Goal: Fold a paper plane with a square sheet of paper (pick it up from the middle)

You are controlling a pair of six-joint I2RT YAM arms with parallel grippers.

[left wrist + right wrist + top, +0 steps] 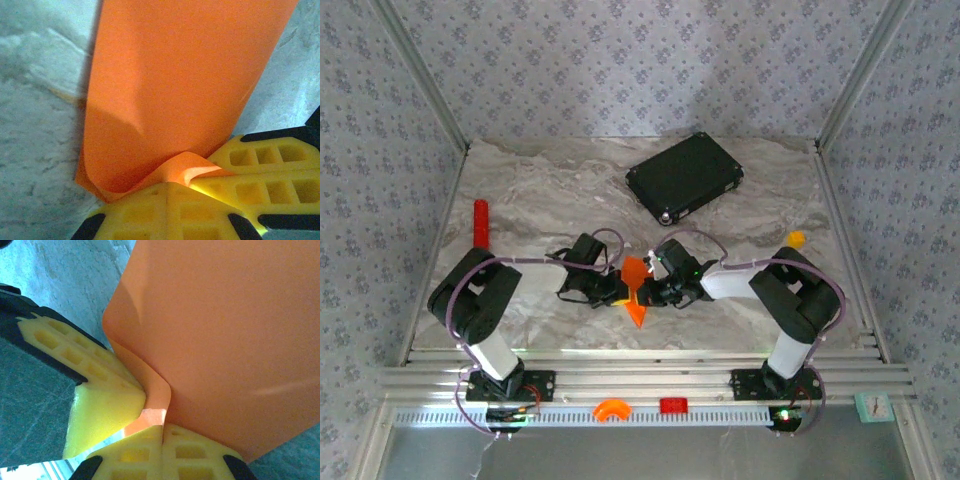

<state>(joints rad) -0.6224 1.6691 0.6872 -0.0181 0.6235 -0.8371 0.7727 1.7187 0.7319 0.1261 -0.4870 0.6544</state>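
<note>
The square sheet of paper is bright orange and folded into a pointed paper plane shape, its tip toward the near edge. It is held between the two grippers at mid-table. My left gripper comes in from the left, my right gripper from the right, and their tips almost touch. In the left wrist view my left gripper is shut at the paper's curled lower edge. In the right wrist view my right gripper is shut, and a strip of the paper runs into its seam.
A black flat case lies at the back of the marble table. A red cylinder lies at the left and a small orange-yellow lump at the right. An orange curved piece and a red block sit on the front rail.
</note>
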